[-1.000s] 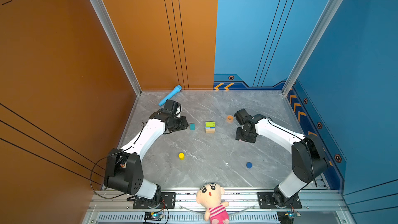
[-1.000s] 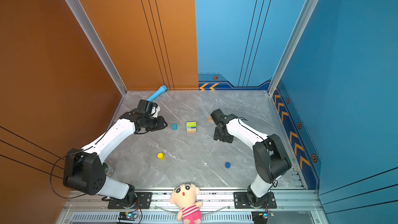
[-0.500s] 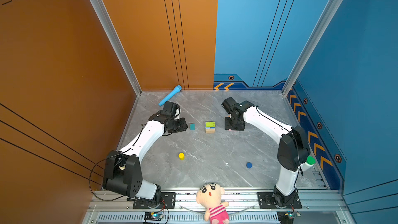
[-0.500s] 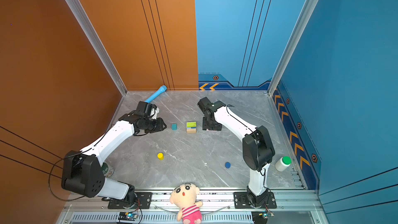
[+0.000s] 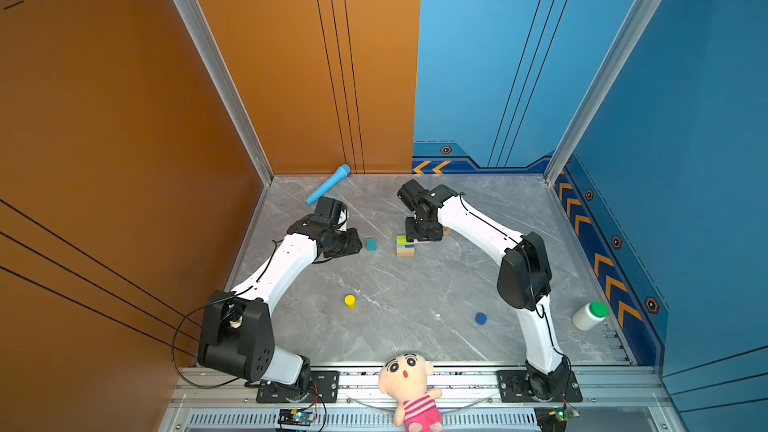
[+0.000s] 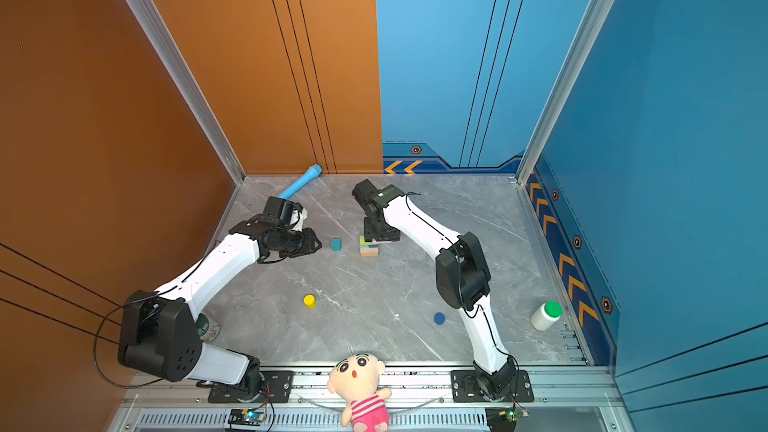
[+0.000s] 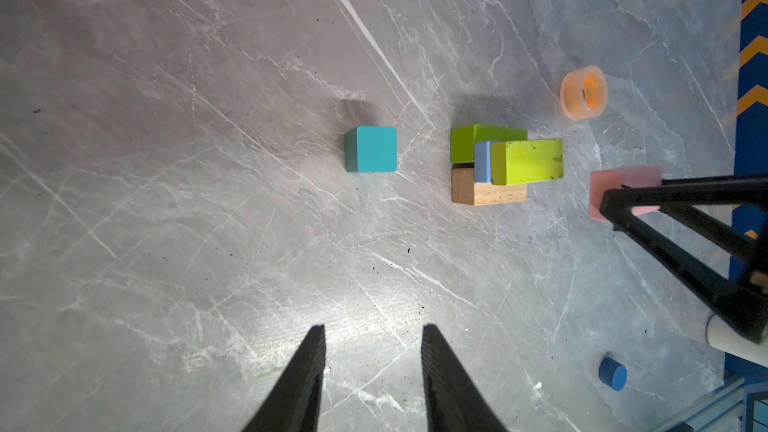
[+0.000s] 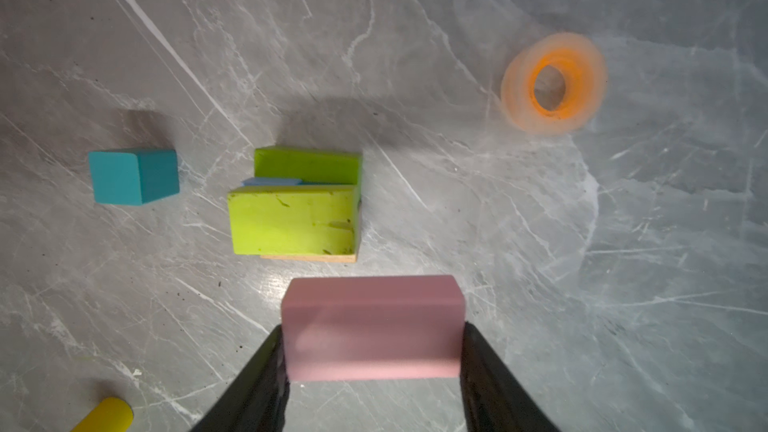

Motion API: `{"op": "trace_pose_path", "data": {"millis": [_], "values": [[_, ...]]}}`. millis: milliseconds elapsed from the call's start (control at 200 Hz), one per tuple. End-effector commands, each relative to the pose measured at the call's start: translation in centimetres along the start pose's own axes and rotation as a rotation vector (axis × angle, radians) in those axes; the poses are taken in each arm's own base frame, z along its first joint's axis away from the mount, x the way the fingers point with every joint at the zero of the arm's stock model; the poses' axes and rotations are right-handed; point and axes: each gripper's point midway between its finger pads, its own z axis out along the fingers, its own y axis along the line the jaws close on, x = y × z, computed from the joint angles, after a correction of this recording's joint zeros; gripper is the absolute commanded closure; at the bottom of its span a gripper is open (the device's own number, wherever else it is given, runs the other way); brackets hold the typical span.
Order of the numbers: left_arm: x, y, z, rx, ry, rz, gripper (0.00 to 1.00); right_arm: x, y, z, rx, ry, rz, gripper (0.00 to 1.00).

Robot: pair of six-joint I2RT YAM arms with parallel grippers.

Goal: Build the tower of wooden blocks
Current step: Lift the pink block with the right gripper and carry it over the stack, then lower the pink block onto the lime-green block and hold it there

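Grey marbled surface (image 5: 415, 292) walled by orange and blue panels, with a partly built wood block tower (image 7: 490, 164) near its middle. The tower's base is a tan brick (image 7: 488, 193) with a lime green brick (image 7: 467, 141) alongside it; a light blue cube (image 7: 482, 162) sits above them and carries a second lime green brick (image 7: 527, 161), which overhangs to one side. The right claw (image 8: 372, 338) stands about half open, clamped on the two short ends of a pink brick (image 8: 372, 317) and holding it level just beside the stack. The left claw (image 7: 374, 328) is partly open and empty, aimed at a teal cube (image 7: 370, 148) lying apart from the tower. A yellow cylinder (image 5: 350, 300) and a dark blue cylinder (image 5: 481, 318) lie loose nearer the arm bases. An orange tape ring (image 7: 571, 93) near the stack takes no part in the task. The blocks look rigid and light, and their smooth paint probably slides easily, so each is best taken on opposite flat faces. The end grip leaves the pink brick's broad underside free for seating. With the top brick offset, a sideways nudge could topple the stack.
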Motion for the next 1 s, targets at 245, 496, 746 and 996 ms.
{"op": "trace_pose_path", "data": {"millis": [245, 496, 746, 996], "values": [[0.1, -0.1, -0.5, 0.022, -0.008, 0.004, 0.59, -0.2, 2.3, 0.7, 0.004, 0.033, -0.065, 0.43], [0.1, 0.1, -0.3, 0.019, -0.006, -0.003, 0.59, -0.3, 3.1, 1.2, 0.005, 0.035, -0.080, 0.42], [0.1, 0.2, -0.3, 0.017, -0.006, -0.007, 0.59, -0.6, 3.0, 1.5, 0.024, 0.026, -0.082, 0.42], [0.0, 0.4, -0.3, 0.014, -0.006, -0.011, 0.59, -0.9, 2.8, 1.5, 0.038, 0.014, -0.080, 0.41]]}}
